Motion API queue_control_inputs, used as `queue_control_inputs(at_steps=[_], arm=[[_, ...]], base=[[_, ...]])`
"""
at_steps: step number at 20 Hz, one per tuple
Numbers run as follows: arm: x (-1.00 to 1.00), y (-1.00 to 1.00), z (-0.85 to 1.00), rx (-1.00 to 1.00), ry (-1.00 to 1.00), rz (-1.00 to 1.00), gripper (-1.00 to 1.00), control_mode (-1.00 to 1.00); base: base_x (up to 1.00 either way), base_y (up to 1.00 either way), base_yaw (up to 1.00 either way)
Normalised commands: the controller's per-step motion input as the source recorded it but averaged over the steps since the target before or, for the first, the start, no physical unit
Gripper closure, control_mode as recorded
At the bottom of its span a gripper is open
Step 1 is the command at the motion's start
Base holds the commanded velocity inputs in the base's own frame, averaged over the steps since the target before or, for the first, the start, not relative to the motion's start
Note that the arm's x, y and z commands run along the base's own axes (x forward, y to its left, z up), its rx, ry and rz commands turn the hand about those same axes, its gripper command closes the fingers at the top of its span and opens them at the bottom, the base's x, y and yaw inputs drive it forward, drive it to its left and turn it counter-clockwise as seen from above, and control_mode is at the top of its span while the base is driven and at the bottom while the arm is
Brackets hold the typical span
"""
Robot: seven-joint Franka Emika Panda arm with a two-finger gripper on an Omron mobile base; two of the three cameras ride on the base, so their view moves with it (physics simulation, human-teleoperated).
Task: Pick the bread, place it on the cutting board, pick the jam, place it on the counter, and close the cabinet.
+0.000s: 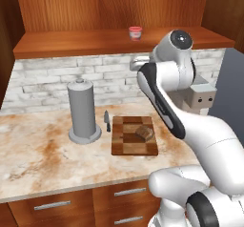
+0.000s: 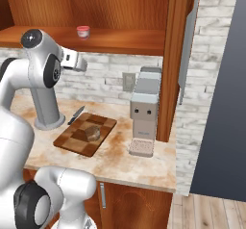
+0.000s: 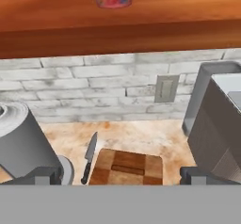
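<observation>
The reddish-brown wooden wall cabinet (image 2: pixel 120 11) stands open, its door (image 2: pixel 178 55) swung out edge-on at the right of the right base view, a silver bar handle (image 2: pixel 188 45) along it. Below it runs the beige marble-look table (image 1: pixel 43 149) with rusty orange blotches, backed by a pale brick wall (image 1: pixel 52 80). The white robot arm (image 1: pixel 162 97) is raised above the table, and its claw (image 3: pixel 120 177) faces the wall with both finger tips set wide apart, open and holding nothing. A tall grey cylindrical holder (image 1: pixel 82 109) on a round base stands on the table at the left; a grey boxy appliance (image 2: pixel 144 112) stands at the right. Between them lies the checkered wooden cutting board (image 1: pixel 131 142), and the small dark brown bread chunk (image 1: pixel 145 133) rests on it. A small black-handled knife (image 1: pixel 107 121) lies just beside the board's left edge. The small red jam jar (image 1: pixel 136 33) stands upright on the cabinet's bottom shelf (image 1: pixel 71 42), well above the board.
</observation>
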Motion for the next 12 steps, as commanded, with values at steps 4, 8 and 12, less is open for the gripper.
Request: queue_control_inputs(at_steps=[4,8,12], arm=[[0.0,0.0,0.49,0.0,0.0,0.0,-1.0,-1.0],[0.0,0.0,0.42,0.0,0.0,0.0,-1.0,-1.0],[0.0,0.0,0.2,0.0,-0.02,0.0,-1.0,-1.0]], base=[[0.0,0.0,0.0],[0.0,0.0,0.0],[0.0,0.0,0.0]])
